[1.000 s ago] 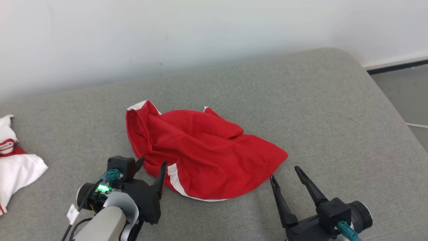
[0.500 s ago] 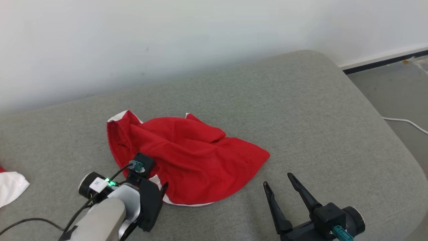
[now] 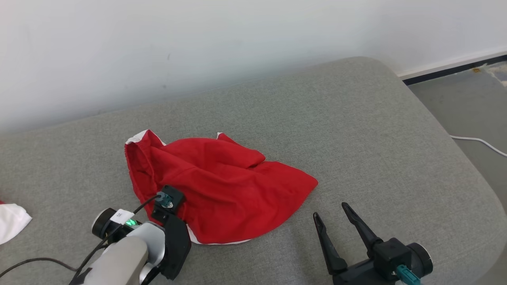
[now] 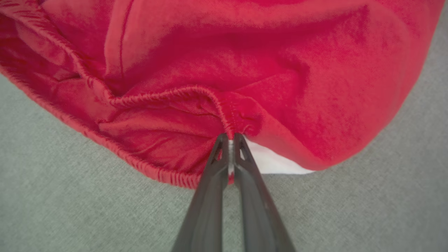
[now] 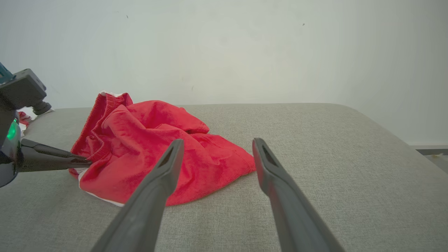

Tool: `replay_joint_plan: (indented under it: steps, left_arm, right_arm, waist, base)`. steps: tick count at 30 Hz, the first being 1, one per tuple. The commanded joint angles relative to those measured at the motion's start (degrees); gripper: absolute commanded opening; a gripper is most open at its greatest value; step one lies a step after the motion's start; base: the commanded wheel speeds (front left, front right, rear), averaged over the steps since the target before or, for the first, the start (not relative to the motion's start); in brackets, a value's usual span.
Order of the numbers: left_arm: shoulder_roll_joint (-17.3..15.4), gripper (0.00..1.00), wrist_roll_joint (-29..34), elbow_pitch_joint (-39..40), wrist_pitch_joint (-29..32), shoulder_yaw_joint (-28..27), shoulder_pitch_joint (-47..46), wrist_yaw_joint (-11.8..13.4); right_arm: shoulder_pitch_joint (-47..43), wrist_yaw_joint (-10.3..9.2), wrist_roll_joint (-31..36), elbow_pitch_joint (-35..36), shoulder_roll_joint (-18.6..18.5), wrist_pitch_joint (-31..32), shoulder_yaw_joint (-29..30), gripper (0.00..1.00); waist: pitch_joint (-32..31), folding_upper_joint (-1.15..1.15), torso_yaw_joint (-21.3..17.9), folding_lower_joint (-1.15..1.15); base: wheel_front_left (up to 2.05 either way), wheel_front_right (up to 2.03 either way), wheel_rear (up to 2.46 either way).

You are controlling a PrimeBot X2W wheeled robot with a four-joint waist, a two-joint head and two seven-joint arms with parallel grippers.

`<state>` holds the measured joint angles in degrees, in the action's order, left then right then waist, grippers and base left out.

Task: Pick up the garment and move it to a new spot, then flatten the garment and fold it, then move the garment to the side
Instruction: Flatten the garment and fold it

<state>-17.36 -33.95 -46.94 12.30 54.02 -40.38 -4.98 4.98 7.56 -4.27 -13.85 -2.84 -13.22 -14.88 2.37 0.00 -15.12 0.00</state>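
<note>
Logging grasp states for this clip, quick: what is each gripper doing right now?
Left gripper: shut, pinching the red garment at its gathered elastic edge.
Right gripper: open, holding nothing, beside the garment.

**Garments:** one crumpled red cloth garment [image 3: 222, 178] with an elastic band and white trim is recorded.

**Other textiles:** one white cloth piece [image 3: 12, 221] is recorded at the left margin of the head view, only partly in frame.

**Tools:** two black two-fingered tools are counted, the left tool [image 4: 231, 137] and the right tool [image 3: 330, 209]. Four long dark fingers [image 5: 154, 199] are counted in all, two to each.

**Supports:** one grey cloth-covered table is listed.

**Cables:** two are counted, one thin white cable [image 3: 479, 141] on the floor and one black cable [image 3: 35, 262] beside the left forearm.

**Indicator lights:** one small green light [image 3: 130, 223] is noted on the left wrist.
</note>
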Motion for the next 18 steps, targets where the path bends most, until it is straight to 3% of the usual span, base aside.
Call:
replay_joint_plan:
  steps: [1, 5, 11, 14, 18]
  left_arm:
    - [-0.1, 0.00, -0.6, -0.4, -0.3, -0.5, 0.8, 0.5]
    - [0.9, 0.00, -5.6, 1.2, -5.7, -5.7, 1.8, 1.4]
    - [3.1, 0.00, -22.7, 7.4, -14.7, -21.0, 9.0, 0.2]
    - [3.2, 0.00, -27.1, 9.8, -16.2, -24.7, 12.3, -0.1]
    - [2.2, 0.00, -31.2, 13.0, -16.7, -27.7, 18.6, 1.4]
  right_arm:
    - [0.5, -0.15, -0.4, 0.0, -0.1, -0.4, 0.2, 1.00]
    - [0.0, -0.15, -0.2, 0.2, -0.1, -0.5, 1.2, 1.00]
    - [-1.2, -0.15, -0.2, 0.3, -0.1, -0.6, 2.6, 1.00]
    - [-1.6, -0.15, -0.3, 0.5, -0.1, -0.5, 2.8, 1.00]
    - [-1.7, -0.15, -0.3, 0.8, -0.1, -0.2, 3.0, 1.00]
  waist:
    - [0.2, 0.00, 0.3, 0.00]
    - [0.3, 0.00, 1.4, 0.00]
    - [-0.6, 0.00, 4.0, 0.00]
    - [-0.9, 0.00, 5.0, 0.00]
    - [-1.4, 0.00, 6.7, 0.00]
  base:
    - [0.00, 0.00, 0.00]
    - [0.00, 0.00, 0.00]
    - [0.00, 0.00, 0.00]
    - [0.00, 0.00, 0.00]
    - [0.00, 0.00, 0.00]
